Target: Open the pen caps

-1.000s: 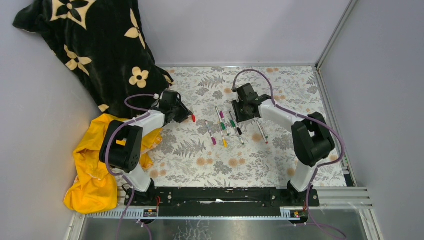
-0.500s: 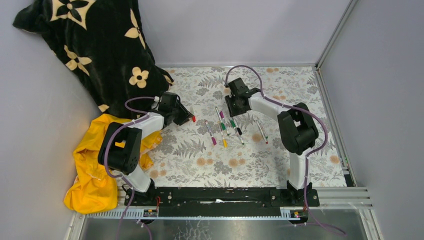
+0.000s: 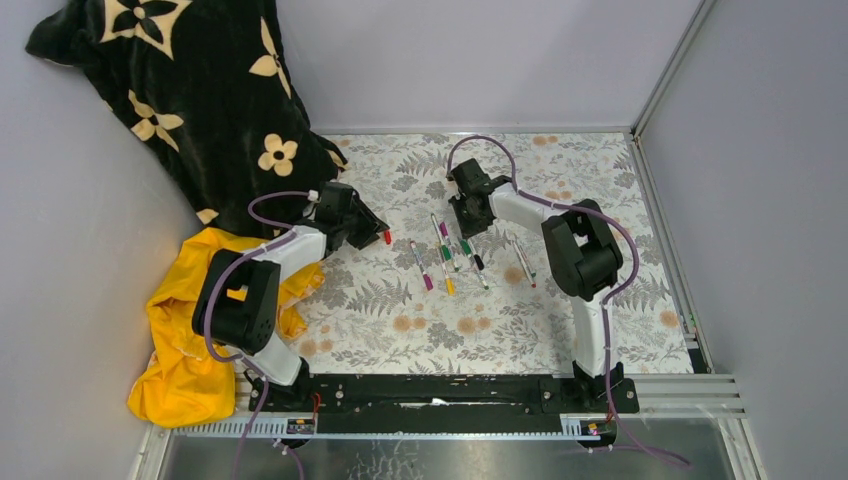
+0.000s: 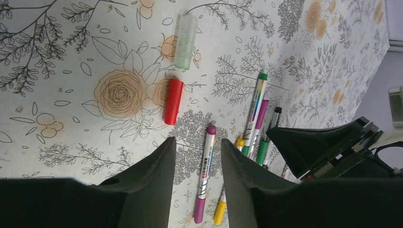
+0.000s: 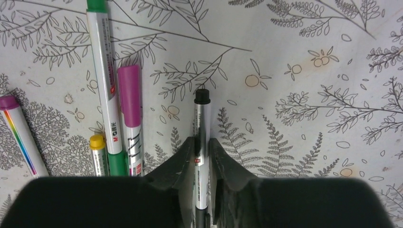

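Black-tipped pen (image 5: pixel 200 118), held for uncapping.
Right gripper (image 5: pixel 201 142) seemingly pinching its barrel; left gripper (image 4: pixel 197 142) spread, empty, near red cap (image 4: pixel 173 101).

- Top view: bright, even, diffuse light from overhead. The table (image 3: pixel 400 330) pattern reads clearly, with only faint soft shadows under the arms.
- Black blanket (image 3: pixel 200 90) crushed dark, folds barely show. Grey walls evenly lit and flat.
- Left wrist view: table print sharp edge to edge. Red cap (image 4: pixel 173 101) colour is saturated, with a thin soft shadow beside it. Left fingers (image 4: pixel 152 190) are near-black silhouettes, surface detail lost.
- Right wrist view: right fingers (image 5: pixel 178 166) are dark and slightly soft in the foreground. Print on the black-tipped pen (image 5: pixel 201 137) is legible, with a mild sheen along its silvery barrel.
- All three views crisp, colours natural.
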{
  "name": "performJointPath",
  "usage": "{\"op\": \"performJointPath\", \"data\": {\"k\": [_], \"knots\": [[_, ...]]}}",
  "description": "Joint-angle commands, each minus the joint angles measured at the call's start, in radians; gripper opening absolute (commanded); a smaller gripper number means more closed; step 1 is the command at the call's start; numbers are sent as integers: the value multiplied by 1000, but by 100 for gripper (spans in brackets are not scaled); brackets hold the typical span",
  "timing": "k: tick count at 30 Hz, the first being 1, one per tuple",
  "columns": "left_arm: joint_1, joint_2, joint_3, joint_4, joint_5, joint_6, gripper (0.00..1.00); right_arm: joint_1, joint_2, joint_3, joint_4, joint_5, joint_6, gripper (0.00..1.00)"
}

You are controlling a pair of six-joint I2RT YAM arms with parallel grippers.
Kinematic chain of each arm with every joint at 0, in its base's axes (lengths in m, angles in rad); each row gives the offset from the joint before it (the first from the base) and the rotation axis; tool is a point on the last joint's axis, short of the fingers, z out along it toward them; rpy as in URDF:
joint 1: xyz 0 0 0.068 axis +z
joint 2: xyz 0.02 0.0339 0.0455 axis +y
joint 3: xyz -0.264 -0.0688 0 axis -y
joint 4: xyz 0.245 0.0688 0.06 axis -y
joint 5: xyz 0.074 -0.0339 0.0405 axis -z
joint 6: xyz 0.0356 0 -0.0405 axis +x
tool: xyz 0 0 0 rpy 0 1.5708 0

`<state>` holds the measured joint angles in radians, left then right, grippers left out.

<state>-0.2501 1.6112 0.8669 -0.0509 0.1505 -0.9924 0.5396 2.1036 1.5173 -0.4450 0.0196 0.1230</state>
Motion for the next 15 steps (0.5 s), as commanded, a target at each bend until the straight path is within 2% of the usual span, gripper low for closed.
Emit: {"op": "performJointPath", "data": {"k": [1,4,8,15], "knots": [[-9,-27,3,47,10,2,47,10,25,30,-32,18,-5,15],[-21,-30,7,47,7,13,48,9,25,27,-36,18,-2,0],[-49,-52,-12,105,9,28,53,10,-15,24,-20,-2,10,0],[-82,-94,-75,293,104,33,53,10,-123,50,-8,-70,50,0]]}}
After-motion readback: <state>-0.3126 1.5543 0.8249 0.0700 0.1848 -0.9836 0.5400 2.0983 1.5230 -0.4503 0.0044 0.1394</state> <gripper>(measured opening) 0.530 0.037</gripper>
